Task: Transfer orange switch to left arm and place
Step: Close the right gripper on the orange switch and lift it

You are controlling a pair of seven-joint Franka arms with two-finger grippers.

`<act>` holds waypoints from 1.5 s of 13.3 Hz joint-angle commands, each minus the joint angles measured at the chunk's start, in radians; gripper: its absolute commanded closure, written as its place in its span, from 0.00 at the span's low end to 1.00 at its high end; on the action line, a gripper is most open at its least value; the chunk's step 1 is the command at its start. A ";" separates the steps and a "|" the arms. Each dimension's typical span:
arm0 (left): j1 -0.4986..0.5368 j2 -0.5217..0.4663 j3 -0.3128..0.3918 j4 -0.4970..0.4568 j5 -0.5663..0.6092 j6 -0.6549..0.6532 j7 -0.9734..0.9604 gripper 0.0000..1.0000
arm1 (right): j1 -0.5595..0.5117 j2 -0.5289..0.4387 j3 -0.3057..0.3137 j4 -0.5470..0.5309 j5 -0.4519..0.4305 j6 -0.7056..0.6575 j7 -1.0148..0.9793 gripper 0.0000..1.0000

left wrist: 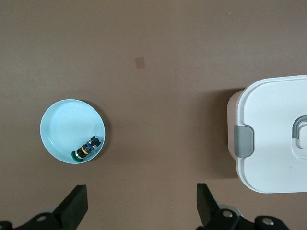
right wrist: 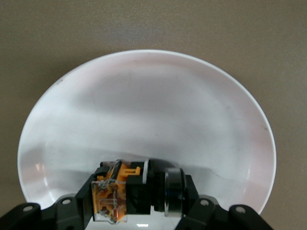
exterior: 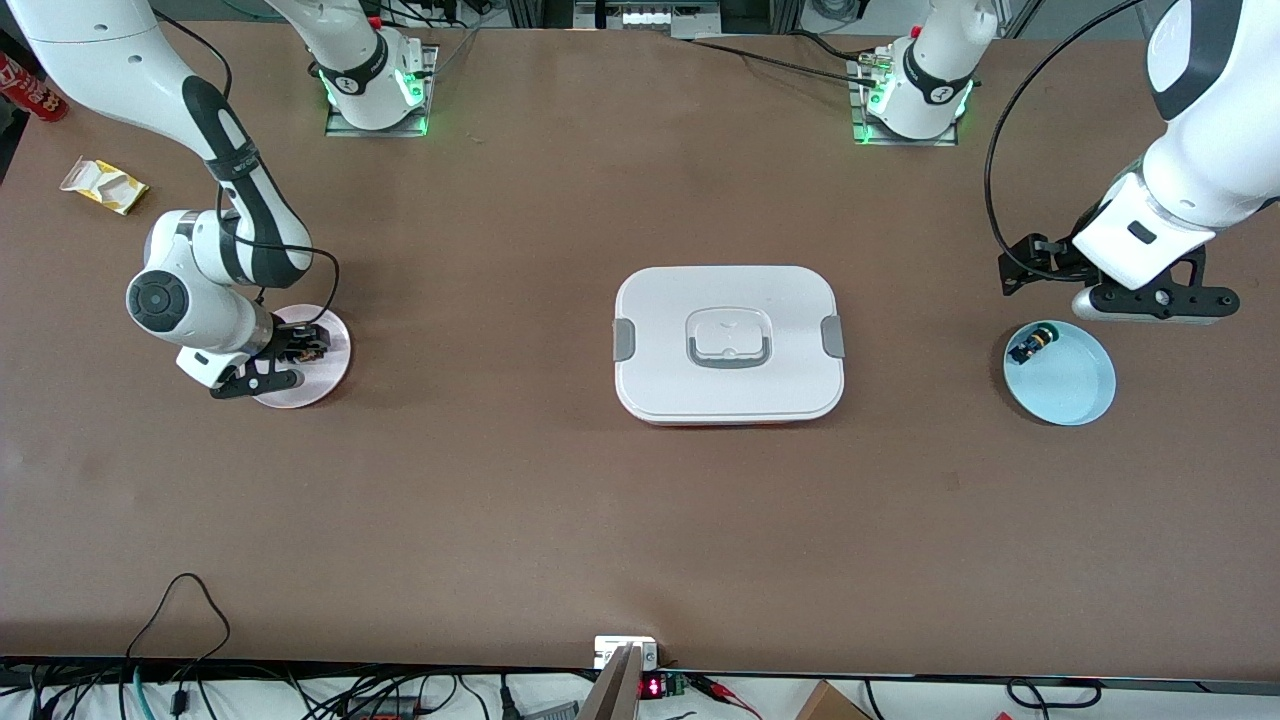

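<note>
Down at the right arm's end of the worktop (exterior: 560,520), the right gripper (exterior: 300,345) is lowered into a pale pink plate (exterior: 325,385). Its fingers (right wrist: 88,201) are closed on the orange switch (right wrist: 127,191), which sits between them with its clear-and-orange block at one finger and its black cylindrical body with a metal ring at the other. The switch is low in the plate, near its middle; whether it rests on the plate or is just clear of it I cannot tell.

The white box (exterior: 728,345) lies flat on the middle of the worktop, lid on, grey clips at both short ends, well apart from both grippers.

At the left arm's end, the left gripper (exterior: 1150,300) hangs in the air with its fingers (left wrist: 74,206) spread wide and nothing between them. A light blue plate (exterior: 1070,385) lies below and just ahead of the fingertips, and a small black switch (left wrist: 87,149) with blue and green parts lies inside it against the rim.
</note>
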 commanded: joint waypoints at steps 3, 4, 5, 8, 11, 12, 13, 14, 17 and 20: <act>0.002 0.007 -0.003 0.027 -0.011 -0.021 -0.004 0.00 | -0.011 -0.024 0.015 0.021 0.015 0.003 -0.046 0.82; 0.002 0.007 -0.003 0.027 -0.011 -0.021 -0.006 0.00 | -0.013 -0.031 0.021 0.034 0.015 0.002 -0.069 0.82; 0.002 0.007 -0.003 0.027 -0.011 -0.021 -0.006 0.00 | -0.017 -0.042 0.036 0.044 0.016 -0.003 -0.082 0.82; 0.001 0.007 -0.003 0.027 -0.011 -0.023 -0.004 0.00 | -0.017 -0.070 0.054 0.083 0.016 -0.086 -0.091 0.81; 0.000 0.007 -0.003 0.027 -0.011 -0.021 -0.006 0.00 | -0.013 -0.103 0.065 0.123 0.016 -0.172 -0.091 0.81; 0.002 0.007 -0.003 0.027 -0.012 -0.023 -0.006 0.00 | -0.013 -0.114 0.080 0.142 0.016 -0.204 -0.097 0.80; 0.002 0.007 -0.003 0.025 -0.011 -0.023 -0.006 0.00 | -0.014 -0.120 0.090 0.160 0.016 -0.224 -0.134 0.80; 0.002 0.007 -0.003 0.025 -0.011 -0.023 -0.006 0.00 | -0.013 -0.131 0.091 0.177 0.018 -0.232 -0.178 0.80; 0.001 0.007 -0.003 0.027 -0.011 -0.023 -0.006 0.00 | -0.007 -0.159 0.093 0.208 0.065 -0.291 -0.261 0.80; -0.001 0.007 -0.003 0.027 -0.011 -0.023 -0.006 0.00 | -0.005 -0.176 0.114 0.258 0.192 -0.415 -0.332 0.80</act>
